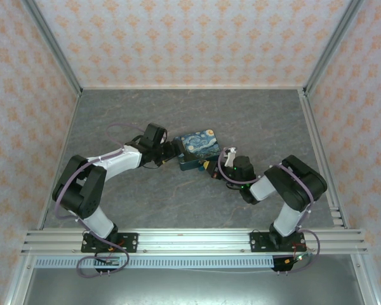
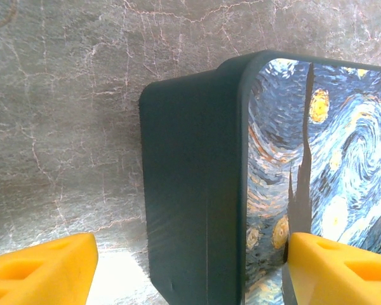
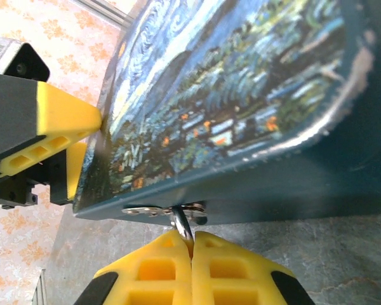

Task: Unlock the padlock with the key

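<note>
The dark-blue tin [image 1: 200, 147] with the starry-night print lies mid-table. The padlock's metal shackle [image 3: 184, 223] is pinched in my shut right gripper [image 3: 192, 244], running through a small metal fitting [image 3: 143, 210] under the lid's edge on the tin's front wall [image 3: 286, 190]. The padlock's blue-teal body shows just beneath the yellow fingertips. From above, the right gripper [image 1: 211, 170] sits at the tin's near side. My left gripper [image 2: 190, 270] is open and straddles the tin's end wall [image 2: 190, 184]: one finger [image 2: 340, 270] rests over the lid, the other finger [image 2: 38, 270] stands apart from the wall.
The grey marbled table [image 1: 114, 114] is fenced by patterned walls. An aluminium rail [image 1: 190, 240] runs along the near edge, with another rail [image 1: 317, 152] down the right side. Both arms crowd the tin from left and right.
</note>
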